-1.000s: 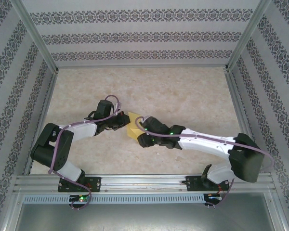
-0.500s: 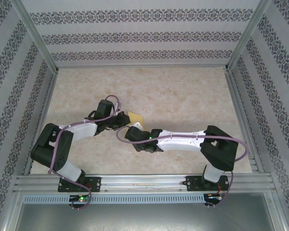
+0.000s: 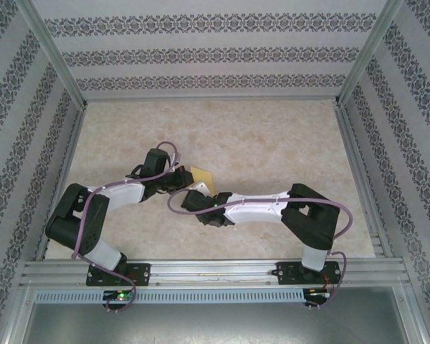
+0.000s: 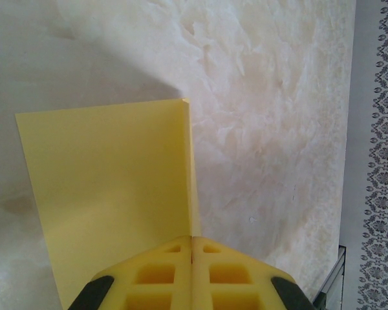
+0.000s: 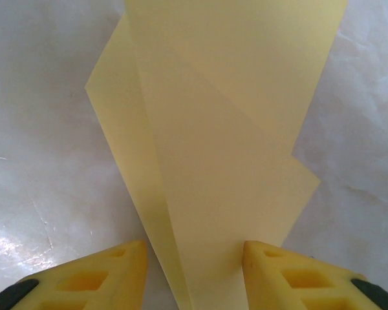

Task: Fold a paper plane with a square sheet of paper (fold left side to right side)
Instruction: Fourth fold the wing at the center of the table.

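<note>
The square sheet of paper (image 3: 203,176) is yellow and folded into layers, and it lies on the marble table between the two arms. In the left wrist view a flap of the paper (image 4: 110,187) rises to a crease that runs into my left gripper (image 4: 192,237), whose jaws are shut on that edge. My left gripper (image 3: 178,179) sits at the sheet's left side. In the right wrist view the layered paper (image 5: 226,129) narrows toward my right gripper (image 5: 193,253), which is open and straddles the narrow end. My right gripper (image 3: 195,193) covers the sheet's near part.
The marble tabletop (image 3: 272,143) stretches bare behind and to the right of the arms. Patterned walls (image 3: 215,54) and aluminium frame posts (image 3: 57,72) close in the back and sides. A metal rail (image 3: 215,272) carries both arm bases at the near edge.
The right arm has folded its elbow inward and its gripper has slid left over the paper, hiding more of it, with its fingers drawing closer together. The left arm has stayed put.
</note>
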You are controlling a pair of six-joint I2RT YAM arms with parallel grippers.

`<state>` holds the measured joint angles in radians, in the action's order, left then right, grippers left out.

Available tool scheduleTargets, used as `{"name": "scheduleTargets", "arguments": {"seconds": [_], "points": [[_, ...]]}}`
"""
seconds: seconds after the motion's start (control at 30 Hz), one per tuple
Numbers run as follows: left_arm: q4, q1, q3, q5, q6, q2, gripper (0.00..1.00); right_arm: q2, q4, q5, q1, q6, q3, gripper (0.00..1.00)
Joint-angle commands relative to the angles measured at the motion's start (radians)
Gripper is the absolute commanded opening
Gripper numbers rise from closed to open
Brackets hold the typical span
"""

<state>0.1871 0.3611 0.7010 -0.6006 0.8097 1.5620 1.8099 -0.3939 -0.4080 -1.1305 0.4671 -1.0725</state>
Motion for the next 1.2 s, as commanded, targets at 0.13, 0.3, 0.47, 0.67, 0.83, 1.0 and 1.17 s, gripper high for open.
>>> {"name": "scheduleTargets", "arguments": {"seconds": [0.13,0.3,0.47,0.67,0.83,1.0,1.17], "points": [[-0.011,0.016,0.025,0.005,0.005,-0.016,0.04,0.017,-0.01,-0.051,-0.016,-0.005,-0.02,0.38],[-0.014,0.016,0.026,0.007,0.003,-0.011,0.04,0.024,-0.011,-0.054,-0.016,-0.007,-0.02,0.31],[-0.012,0.017,0.022,0.009,0.002,-0.011,0.04,0.032,-0.01,-0.056,-0.015,-0.004,-0.021,0.21],[-0.026,0.016,0.022,0.02,-0.009,-0.016,0.08,0.034,-0.012,-0.058,-0.016,-0.004,-0.021,0.04],[-0.086,-0.011,0.012,0.039,-0.046,-0.067,0.24,0.035,-0.014,-0.048,-0.014,-0.008,-0.018,0.0],[-0.145,-0.102,-0.036,0.025,-0.072,-0.179,0.31,0.026,-0.011,-0.03,-0.008,-0.011,-0.012,0.0],[-0.257,-0.198,-0.064,0.013,-0.129,-0.297,0.36,0.01,-0.001,0.008,0.006,-0.02,-0.003,0.0]]}}
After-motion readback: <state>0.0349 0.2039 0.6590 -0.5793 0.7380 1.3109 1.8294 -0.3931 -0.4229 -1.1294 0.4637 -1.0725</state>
